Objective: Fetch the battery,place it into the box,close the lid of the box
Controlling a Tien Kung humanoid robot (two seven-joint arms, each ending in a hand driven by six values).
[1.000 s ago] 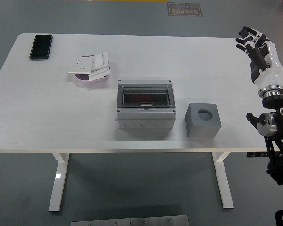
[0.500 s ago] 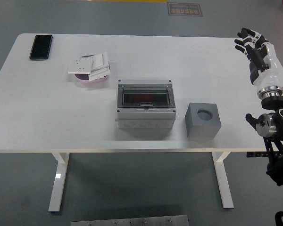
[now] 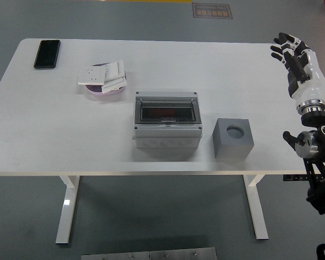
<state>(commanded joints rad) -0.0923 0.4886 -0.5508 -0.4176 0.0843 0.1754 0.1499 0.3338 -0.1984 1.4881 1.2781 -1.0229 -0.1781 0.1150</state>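
Observation:
A grey box (image 3: 167, 120) with a dark see-through lid lying shut stands at the table's middle. A grey cube (image 3: 233, 138) with a round hole in its top sits to its right, near the front edge. I see no battery as such. My right hand (image 3: 290, 47) is up at the table's right edge, fingers spread and empty, far from the box. My left arm is out of view.
A black phone (image 3: 47, 53) lies at the far left corner. A pink dish (image 3: 104, 86) with white switch plates (image 3: 104, 74) stacked on it sits left of the box. The white table (image 3: 54, 130) ends close in front of the box.
My right hand has shifted very slightly at the table's right edge. Nothing on the table has moved.

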